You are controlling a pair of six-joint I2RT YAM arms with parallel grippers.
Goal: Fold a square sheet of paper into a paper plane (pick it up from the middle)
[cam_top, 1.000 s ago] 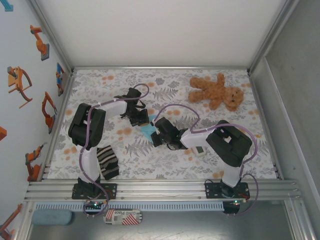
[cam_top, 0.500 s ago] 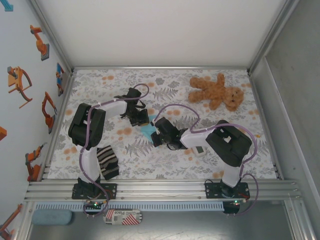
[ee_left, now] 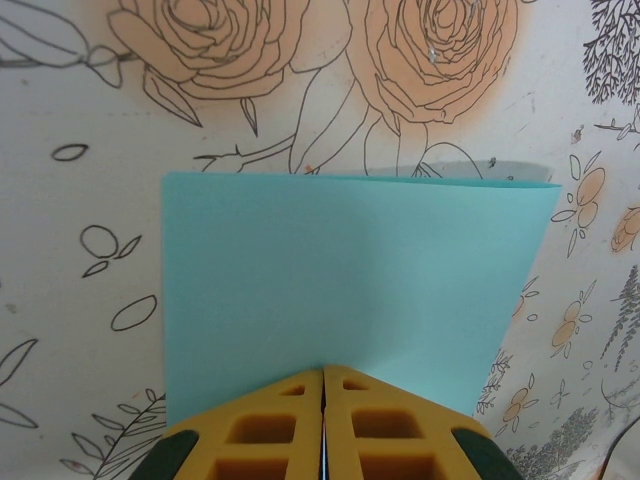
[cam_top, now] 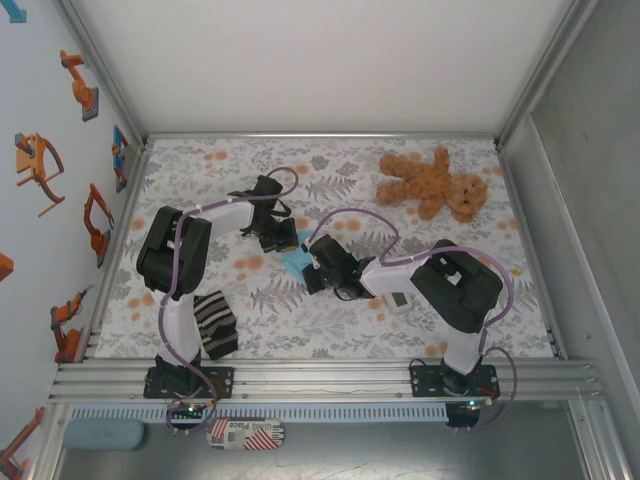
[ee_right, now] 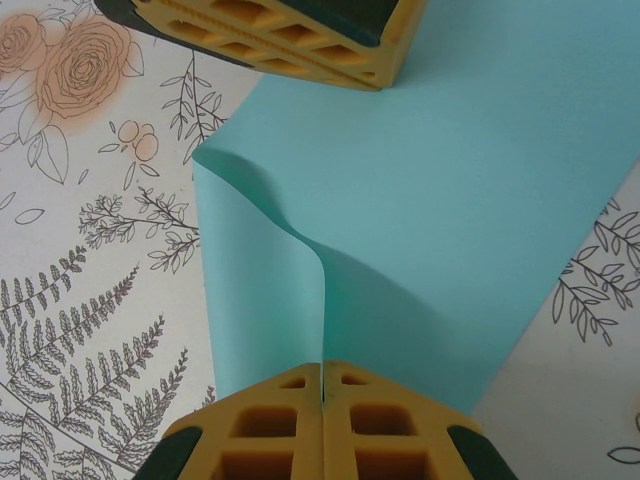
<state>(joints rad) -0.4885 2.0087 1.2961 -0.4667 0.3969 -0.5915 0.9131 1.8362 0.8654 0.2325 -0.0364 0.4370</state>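
Light-blue square sheet of paper (ee_left: pixel 350 290), left of the teddy bear (cam_top: pixel 432 183), is pressed down by left gripper (ee_left: pixel 323 385) and pinched by right gripper (ee_right: pixel 322 385), probably mid-fold; next, edges need aligning.

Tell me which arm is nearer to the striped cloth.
Left. The left arm rises from its base right beside the striped cloth, at the cloth's left edge. The right arm stands well apart, on the table's other side.

Thin square sheet of paper (ee_left: pixel 340 280): plain cyan, unmarked.
Worktop (cam_top: pixel 300 320): white cover, grey line-drawn ferns, peach-orange roses.
Left claw (ee_left: pixel 323 378), right claw (ee_right: pixel 322 368): yellow-orange, dark green edging.
Plush teddy bear (cam_top: pixel 432 185): brown.
Folded cloth (cam_top: pixel 215 325): black-and-cream stripes.
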